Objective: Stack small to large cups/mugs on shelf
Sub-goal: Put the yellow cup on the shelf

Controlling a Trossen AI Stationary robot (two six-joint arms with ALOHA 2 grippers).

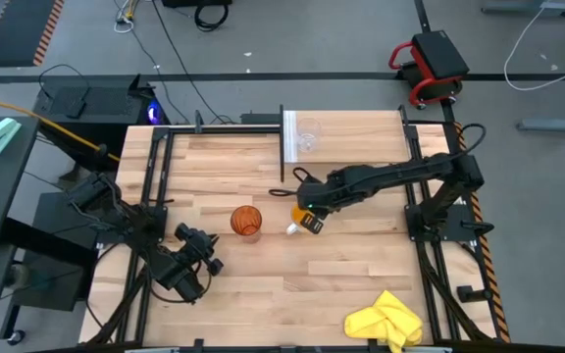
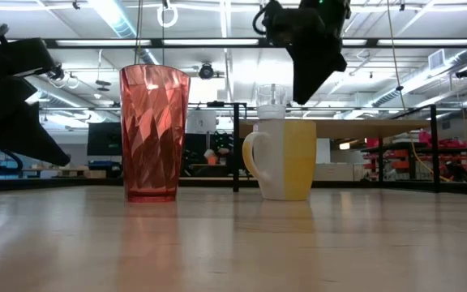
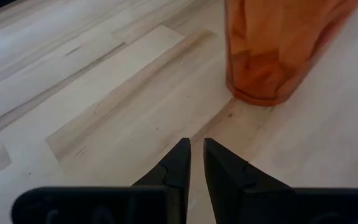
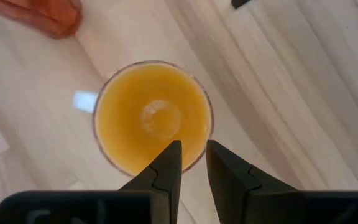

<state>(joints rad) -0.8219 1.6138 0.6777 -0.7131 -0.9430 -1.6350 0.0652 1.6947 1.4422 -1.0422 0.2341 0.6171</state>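
Beyond the light-wood tabletop lies grey concrete floor strewn with cables. A red-and-black cart stands there. Overhead, long ceiling lights glow; shelving racks line the far room.

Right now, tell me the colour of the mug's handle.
The mug has a pale, cream-white handle on a half-white, half-yellow body; the low view shows it best.
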